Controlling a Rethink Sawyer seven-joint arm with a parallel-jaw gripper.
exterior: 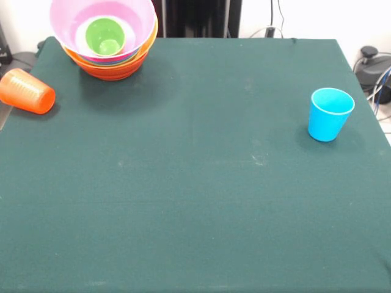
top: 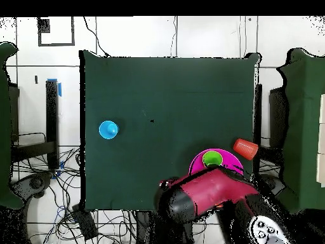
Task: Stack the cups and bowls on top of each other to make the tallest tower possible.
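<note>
Gripper hidden under arm (top: 212,194), grip state unknown. Directly beside arm: nested bowls (exterior: 111,38) as tower base, green cup inside. Orange cup (exterior: 27,91) tipped at table edge (unstacked). Blue cup (exterior: 330,114) upright, well apart.

The pile of bowls (exterior: 110,43) is cut off by the front view's top edge, and the nested ones show only thin rims. From overhead the arm (top: 209,194) covers the pile's near side. The orange cup (exterior: 27,91) hangs partly past the table (exterior: 195,201) edge.
</note>
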